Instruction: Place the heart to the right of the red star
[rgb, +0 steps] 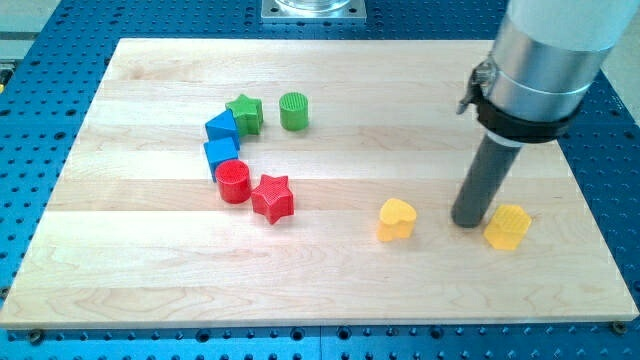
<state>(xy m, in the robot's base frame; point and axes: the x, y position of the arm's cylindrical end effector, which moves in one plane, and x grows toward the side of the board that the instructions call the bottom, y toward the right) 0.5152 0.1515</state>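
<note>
Camera view: the yellow heart (396, 219) lies flat on the wooden board (150, 280), well right of the red star (272, 197); it is judged light, rigid and easily slid, best pushed on its right flank. No claw is fitted, so nothing is held: my tip (467, 222) rests between the heart and the yellow block (507, 227), just beside the latter.

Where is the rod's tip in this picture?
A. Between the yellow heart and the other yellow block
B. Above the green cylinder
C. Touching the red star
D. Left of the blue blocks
A: my tip stands between the yellow heart on its left and the other yellow block on its right, far from the red star.
</note>
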